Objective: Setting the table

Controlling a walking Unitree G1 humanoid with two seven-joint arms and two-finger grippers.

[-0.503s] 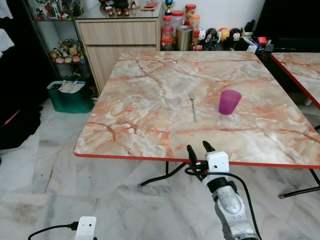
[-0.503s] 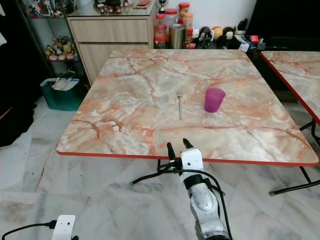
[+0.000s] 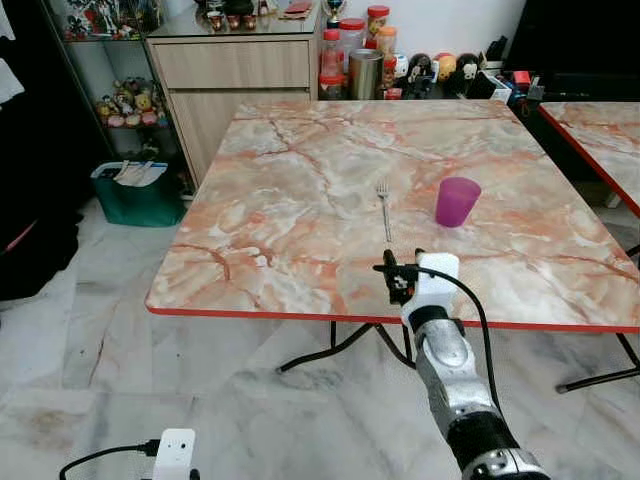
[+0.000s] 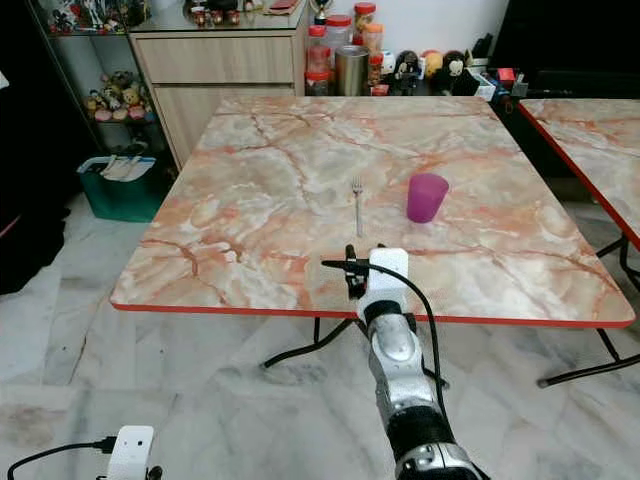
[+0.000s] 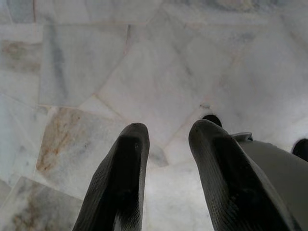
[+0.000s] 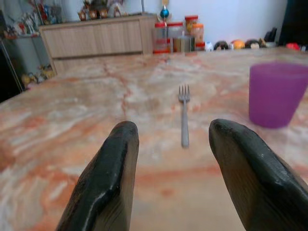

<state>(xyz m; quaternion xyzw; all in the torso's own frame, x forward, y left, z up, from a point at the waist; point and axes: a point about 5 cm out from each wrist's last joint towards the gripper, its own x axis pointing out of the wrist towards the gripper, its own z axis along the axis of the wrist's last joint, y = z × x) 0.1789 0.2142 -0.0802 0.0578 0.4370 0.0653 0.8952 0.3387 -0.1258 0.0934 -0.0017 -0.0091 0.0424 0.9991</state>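
Fork point(image 3: 385, 210) and hand are the pair to watch: the right hand point(image 3: 392, 277) hovers just over the near edge of the marble-topped bench point(image 3: 270, 200), its two black fingers point(image 6: 103, 180) held apart with nothing between them, and the fork lies straight ahead of it, further in on the bench, with bare marble between the two. The fork's long axis runs directly away from the hand, handle end nearest the fingertips and tines pointing off toward the far side, so I'd judge a forward reach would meet the handle end-on rather than across it, and the wrist may need turning to close across the shaft. Ahead of the hand and off to its right stands the purple cup point(image 3: 457, 201), upright, near the fork but clearly apart from it; a reach that drifts right could nudge it. The right arm is by far the nearer one. The left hand point(image 5: 166, 178) hangs low beside the body, pointing down at the pale floor tiles point(image 5: 72, 62), its fingers also apart and empty, well away from anything on the bench. From the head cameras the right hand looks like a small dark cluster in front of its white wrist block, and the spread of the fingers is hard to read; the right wrist view settles that, framing the fork neatly in the gap between the two fingers, with the cup just outside one of them.
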